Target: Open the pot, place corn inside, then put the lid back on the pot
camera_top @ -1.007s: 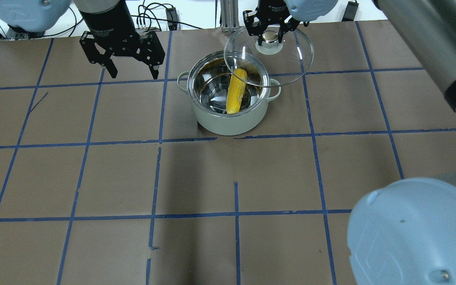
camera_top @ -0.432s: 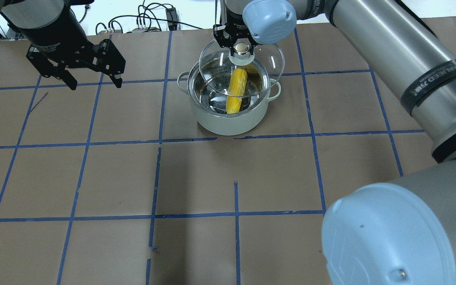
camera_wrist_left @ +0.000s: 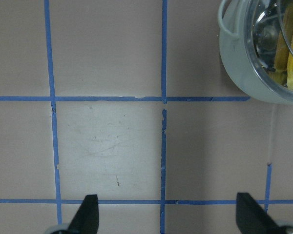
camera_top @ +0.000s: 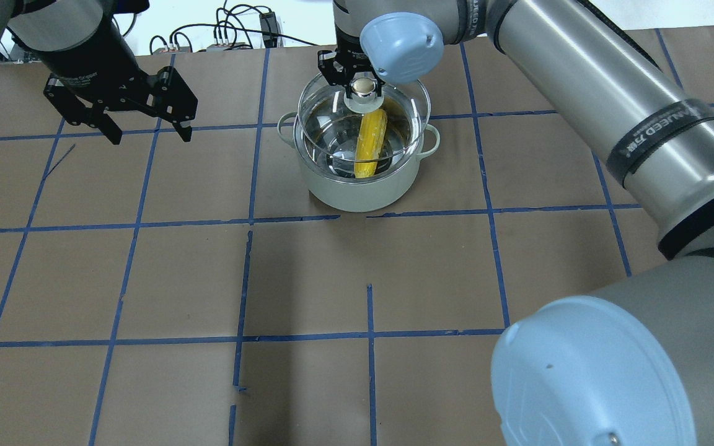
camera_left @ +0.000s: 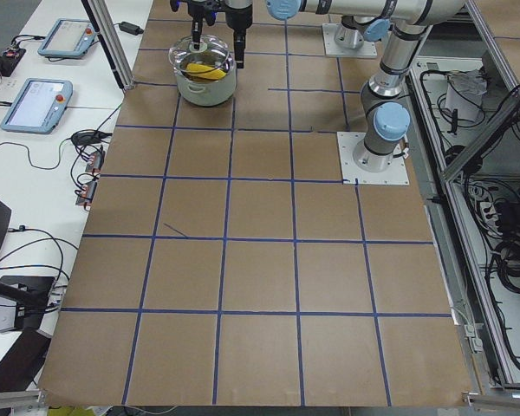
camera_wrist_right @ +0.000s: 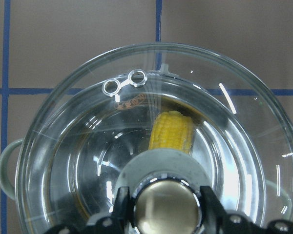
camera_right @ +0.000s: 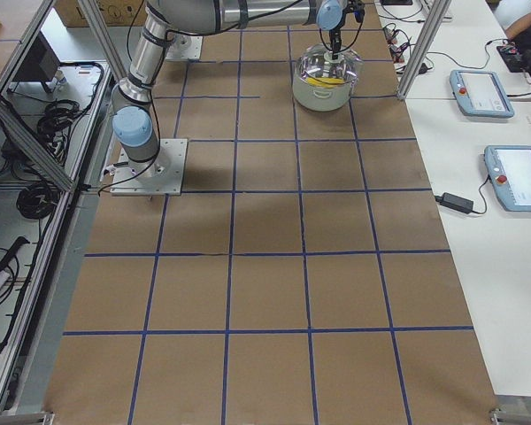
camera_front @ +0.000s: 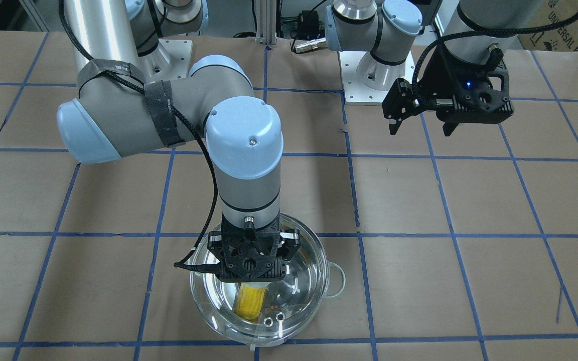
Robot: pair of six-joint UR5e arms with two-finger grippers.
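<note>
Lid (camera_wrist_right: 78, 161): just above pot (camera_top: 363, 193), near-centred, seemingly unseated.
Corn (camera_top: 370, 141): inside pot, leaning.
R gripper (camera_top: 364, 87): clenched on knob (camera_wrist_right: 164, 207).
Do: centre rim, lower level, then release.
L gripper (camera_top: 149, 136): fingers spread, empty, well apart.

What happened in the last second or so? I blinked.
The right gripper, shut on the lid, carried it leftward from over the right side of the pot to nearly centred above it. The left gripper, open, drew away to the left. The pot and corn stayed put.
</note>
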